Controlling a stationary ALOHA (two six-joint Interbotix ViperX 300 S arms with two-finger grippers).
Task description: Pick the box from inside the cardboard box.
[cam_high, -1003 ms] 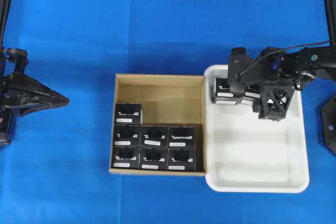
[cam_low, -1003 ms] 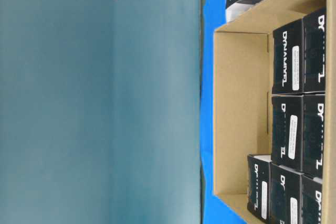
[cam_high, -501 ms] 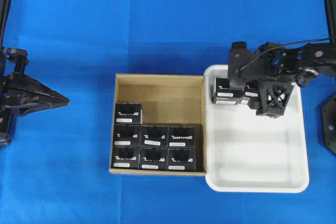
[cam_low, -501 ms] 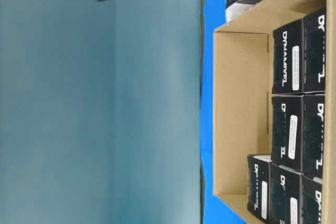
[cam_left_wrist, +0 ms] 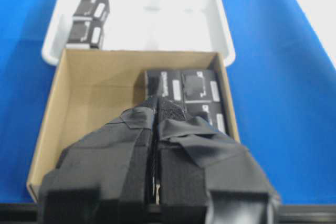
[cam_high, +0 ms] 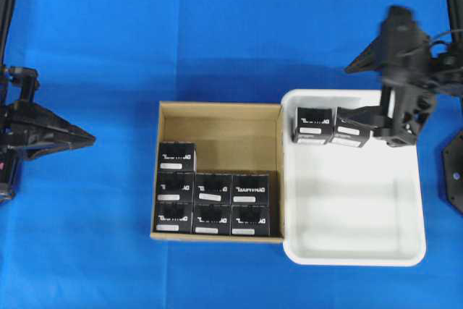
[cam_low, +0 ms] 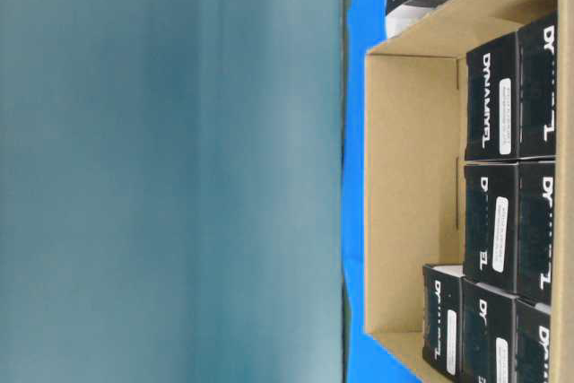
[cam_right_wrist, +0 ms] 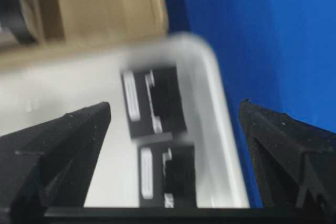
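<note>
1. Since a second ago the right gripper has pulled back from over the white tray toward its far right corner; only the left black carton in the tray now shows fully in the overhead view.
2. In the table-level view, the dark piece seen at the top a second ago is gone.
3. The right gripper's jaws stand wide apart and hold nothing.
4. The left gripper has not moved; its jaws are pressed together, empty, well left of the cardboard box.
5. The cardboard box holds seven small black boxes along its near side; its far part is bare.
6. The tray holds two more, one touching the other, in its far left corner.
</note>
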